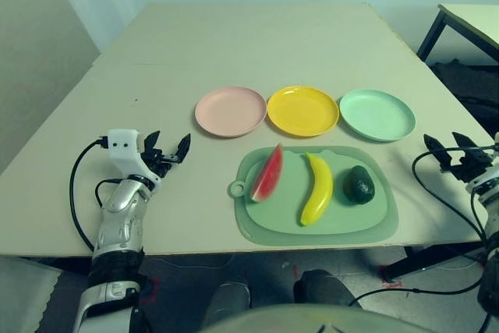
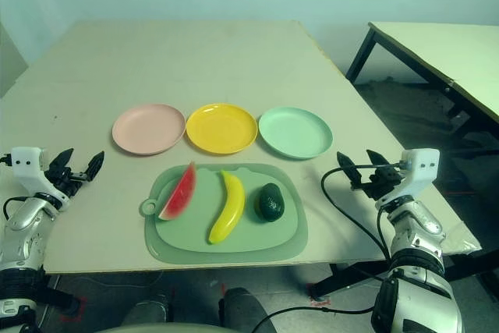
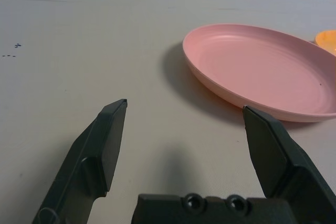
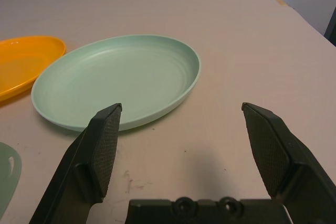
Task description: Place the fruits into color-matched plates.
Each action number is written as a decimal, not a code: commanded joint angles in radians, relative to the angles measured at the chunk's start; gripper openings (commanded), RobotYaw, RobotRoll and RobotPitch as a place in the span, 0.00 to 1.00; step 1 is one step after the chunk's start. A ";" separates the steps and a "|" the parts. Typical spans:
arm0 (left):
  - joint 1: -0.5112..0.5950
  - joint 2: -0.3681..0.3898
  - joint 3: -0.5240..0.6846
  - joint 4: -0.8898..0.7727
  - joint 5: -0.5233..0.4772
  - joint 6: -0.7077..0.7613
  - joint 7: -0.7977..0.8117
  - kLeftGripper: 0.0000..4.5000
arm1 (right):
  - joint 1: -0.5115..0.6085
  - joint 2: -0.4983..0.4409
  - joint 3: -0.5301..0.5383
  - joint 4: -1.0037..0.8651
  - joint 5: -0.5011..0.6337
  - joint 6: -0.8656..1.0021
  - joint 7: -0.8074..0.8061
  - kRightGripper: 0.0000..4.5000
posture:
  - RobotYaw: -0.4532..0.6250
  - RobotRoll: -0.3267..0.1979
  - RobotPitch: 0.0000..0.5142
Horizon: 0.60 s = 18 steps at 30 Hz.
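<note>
On the cutting board (image 1: pixel 316 220) lie watermelon (image 1: pixel 268 174), banana (image 1: pixel 318 189) and avocado (image 1: pixel 359 185); beyond it stand the pink plate (image 1: pixel 231 111), yellow plate (image 1: pixel 302 110) and green plate (image 1: pixel 377 115), all bare. Nothing is sorted yet. Left gripper (image 1: pixel 167 148) and right gripper (image 2: pixel 359 166) flank the board, jaws wide, holding nothing; next comes a reach for a fruit. Wrist views give close plate rims, not the fruit.

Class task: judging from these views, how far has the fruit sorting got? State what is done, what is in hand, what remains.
Done: nothing; the pink plate, yellow plate and mint green plate are bare. In hand: nothing; the left gripper and right gripper wait at the table's sides, jaws open. Left: the watermelon wedge, banana and avocado all lie on the cutting board.
</note>
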 commanded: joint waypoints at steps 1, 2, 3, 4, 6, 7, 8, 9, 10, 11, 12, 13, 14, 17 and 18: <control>0.008 0.013 0.024 0.025 0.001 -0.017 0.001 0.99 | -0.006 -0.005 0.011 0.006 -0.013 -0.009 0.000 1.00 | 0.34 0.62 0.04; 0.013 0.023 0.042 0.027 -0.007 -0.023 0.003 0.99 | -0.005 -0.001 0.017 0.004 -0.020 -0.014 0.001 1.00 | 0.35 0.62 0.03; 0.016 0.031 0.055 0.032 -0.013 -0.028 0.002 0.99 | -0.002 0.005 0.023 0.000 -0.024 -0.018 0.000 1.00 | 0.35 0.62 0.03; 0.021 0.035 0.064 0.038 -0.016 -0.036 0.001 0.99 | -0.003 0.013 0.026 0.000 -0.026 -0.023 -0.003 1.00 | 0.35 0.62 0.02; 0.034 0.032 0.070 0.013 -0.020 -0.026 0.009 0.99 | -0.016 0.025 0.031 0.003 -0.028 -0.023 -0.007 1.00 | 0.35 0.62 0.03; 0.038 0.030 0.070 0.000 -0.020 -0.021 0.011 0.99 | -0.023 0.031 0.035 0.002 -0.029 -0.024 -0.009 1.00 | 0.34 0.62 0.03; 0.040 0.029 0.070 -0.008 -0.020 -0.017 0.011 0.99 | -0.027 0.035 0.038 0.000 -0.030 -0.025 -0.010 1.00 | 0.34 0.62 0.03; 0.041 0.031 0.068 -0.006 -0.017 -0.018 0.007 0.99 | -0.029 0.040 0.039 0.000 -0.029 -0.026 -0.011 1.00 | 0.35 0.62 0.03; 0.043 0.032 0.066 -0.003 -0.015 -0.019 0.003 0.99 | -0.031 0.042 0.039 0.001 -0.029 -0.027 -0.012 1.00 | 0.35 0.62 0.03; 0.045 0.032 0.066 -0.005 -0.015 -0.018 0.002 0.99 | -0.030 0.045 0.041 -0.001 -0.027 -0.028 -0.008 1.00 | 0.35 0.62 0.03; 0.049 0.032 0.068 -0.011 -0.016 -0.016 0.003 0.99 | -0.029 0.047 0.044 -0.002 -0.027 -0.030 -0.003 1.00 | 0.35 0.62 0.04; 0.054 0.031 0.069 -0.019 -0.017 -0.013 0.004 0.99 | -0.028 0.048 0.045 -0.002 -0.026 -0.031 0.001 1.00 | 0.35 0.62 0.04; 0.058 0.033 0.071 -0.023 -0.018 -0.012 0.003 0.99 | -0.028 0.048 0.045 0.001 -0.025 -0.032 0.003 1.00 | 0.35 0.62 0.04; 0.060 0.043 0.081 -0.021 -0.032 -0.014 -0.016 0.99 | -0.024 0.052 0.046 -0.002 -0.024 -0.033 0.005 1.00 | 0.35 0.62 0.03; 0.059 0.048 0.086 -0.018 -0.039 -0.016 -0.026 0.99 | -0.022 0.055 0.047 -0.008 -0.024 -0.033 0.004 1.00 | 0.35 0.62 0.02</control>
